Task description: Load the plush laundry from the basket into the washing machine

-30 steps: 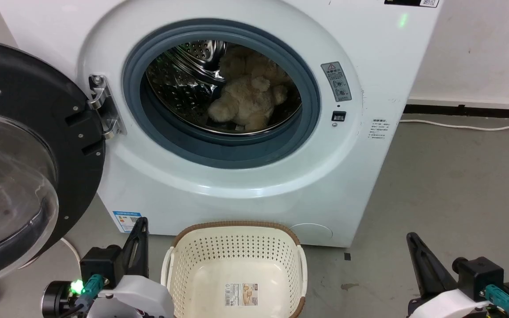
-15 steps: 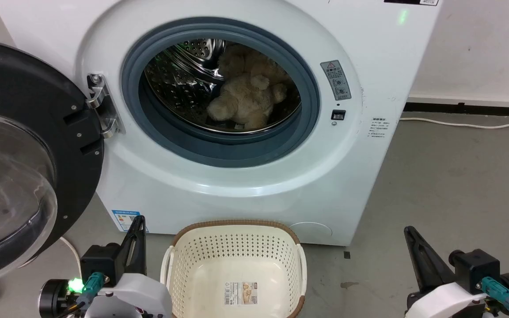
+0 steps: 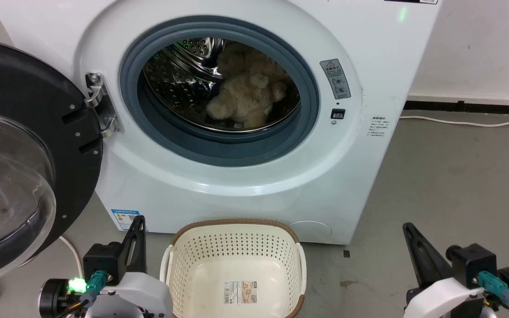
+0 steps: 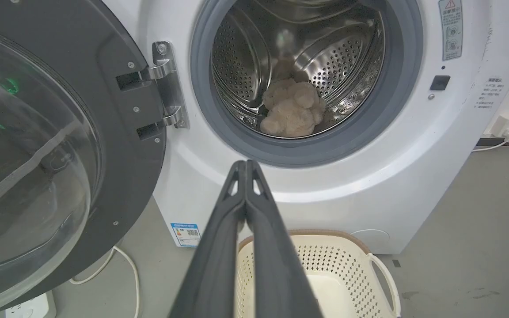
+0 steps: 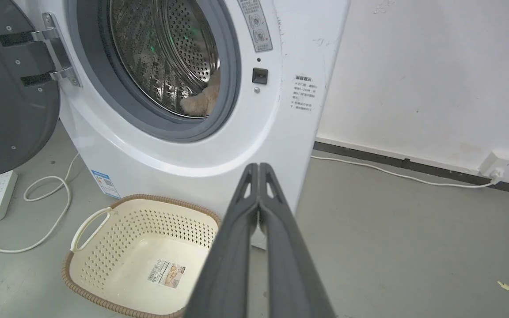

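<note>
Left wrist view: beyond the shut left end effector, the fluffy cream-beige plush laundry is judged soft and light, best taken by a limb.

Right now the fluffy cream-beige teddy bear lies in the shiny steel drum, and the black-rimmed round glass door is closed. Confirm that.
Wrong on the door: the head view shows the black-rimmed round glass door swung open. The fluffy cream-beige teddy bear does lie in the shiny steel drum.
</note>
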